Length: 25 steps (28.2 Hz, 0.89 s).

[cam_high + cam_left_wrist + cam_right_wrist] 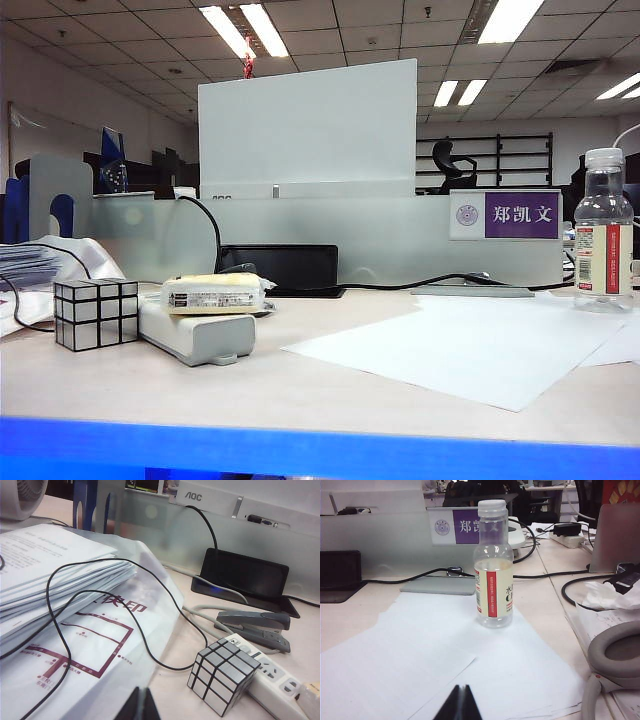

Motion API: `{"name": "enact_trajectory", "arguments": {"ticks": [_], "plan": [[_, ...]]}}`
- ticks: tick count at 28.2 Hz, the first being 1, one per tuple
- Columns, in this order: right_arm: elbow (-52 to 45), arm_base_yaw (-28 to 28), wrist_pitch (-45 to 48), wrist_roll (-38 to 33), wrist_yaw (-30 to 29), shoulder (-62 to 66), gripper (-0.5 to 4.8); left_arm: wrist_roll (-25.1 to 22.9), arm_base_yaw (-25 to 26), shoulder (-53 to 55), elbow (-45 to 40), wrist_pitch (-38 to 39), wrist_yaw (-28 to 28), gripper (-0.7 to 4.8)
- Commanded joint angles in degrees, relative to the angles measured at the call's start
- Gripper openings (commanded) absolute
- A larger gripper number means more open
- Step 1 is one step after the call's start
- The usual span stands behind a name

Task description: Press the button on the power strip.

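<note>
Both claws are seen closed and empty: the left claw (138, 705) is held above a plastic-wrapped paper stack (60, 580), the right claw (461, 702) above white paper sheets (420, 650) short of a bottle (493, 565). On the bench (300, 390), the power strip (195, 335) is laid touching a mirrored cube (96, 314), with a yellowish packet (215, 293) resting on it.

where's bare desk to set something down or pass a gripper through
Free: the front strip of desk between the power strip and the paper sheet, and the sheet's middle, left of the bottle. Crowded: far left, where cube, power strip, packet and paper stack sit together. Both grippers, left and right, are shut.
</note>
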<state>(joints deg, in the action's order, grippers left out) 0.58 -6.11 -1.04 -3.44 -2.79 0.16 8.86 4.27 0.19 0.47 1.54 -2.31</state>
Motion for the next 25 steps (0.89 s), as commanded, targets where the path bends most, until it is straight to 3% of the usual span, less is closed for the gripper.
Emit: {"name": "enact_trajectory", "arguments": {"ticks": [1,25], "plan": [[-0.13,0.04,1.29,0.26,0.37,-0.07,0.03,0.17,0.0,-0.07,0.09,-0.33,-0.07,-0.04],[-0.13,0.07,0.85,0.26,1.38,-0.07,0.03,0.17,0.0,-0.07,0.09,-0.33,-0.07,-0.04]]}}
